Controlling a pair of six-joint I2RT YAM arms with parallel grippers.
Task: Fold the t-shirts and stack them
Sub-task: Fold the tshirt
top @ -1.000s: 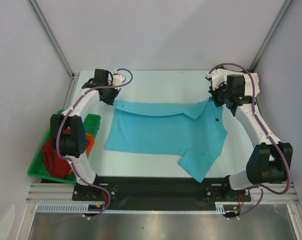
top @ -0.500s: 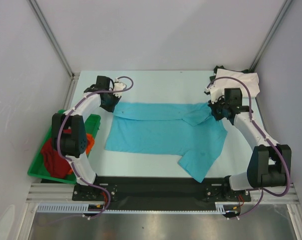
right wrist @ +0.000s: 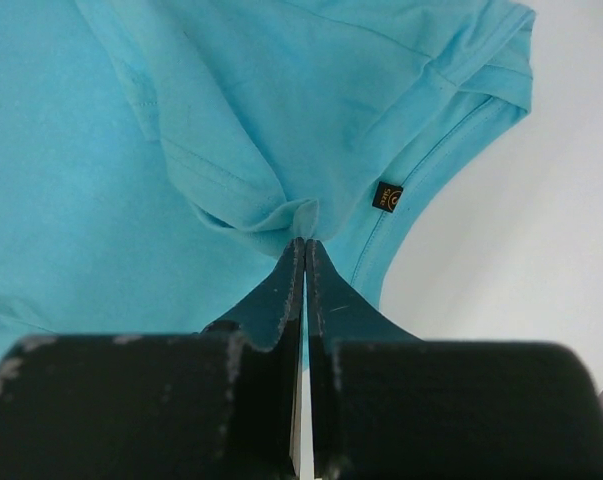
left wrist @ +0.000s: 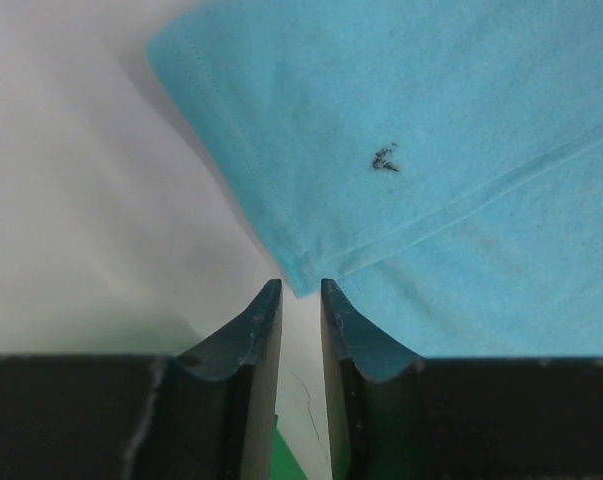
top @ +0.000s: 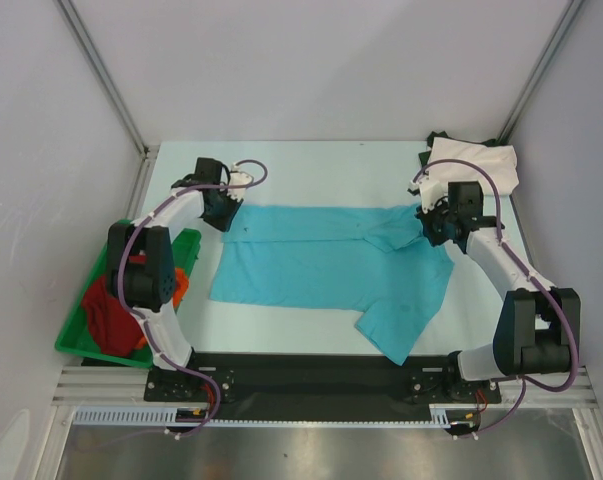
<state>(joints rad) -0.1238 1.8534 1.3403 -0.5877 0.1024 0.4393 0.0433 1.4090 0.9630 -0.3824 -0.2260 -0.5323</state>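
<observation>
The turquoise t-shirt [top: 321, 265] lies spread across the table, its far edge folded over toward me. My left gripper [top: 224, 212] is at the shirt's far left corner. In the left wrist view the jaws [left wrist: 301, 290] stand a little apart, with the shirt corner [left wrist: 401, 120] just past the tips and not pinched. A small dark mark [left wrist: 385, 157] shows on the cloth. My right gripper [top: 428, 222] is at the far right end of the fold. In the right wrist view it [right wrist: 305, 245] is shut on a bunched fold of the turquoise shirt [right wrist: 231, 110], near a small dark label [right wrist: 387, 196].
A folded cream-white shirt [top: 476, 160] lies at the back right corner on something dark [top: 439, 137]. A green bin [top: 76, 330] at the left table edge holds a dark red shirt [top: 106, 310] and an orange one [top: 178, 283].
Both grippers have moved toward me. The right arm's move uncovered the cream-white shirt. The left jaws now stand off the corner.
</observation>
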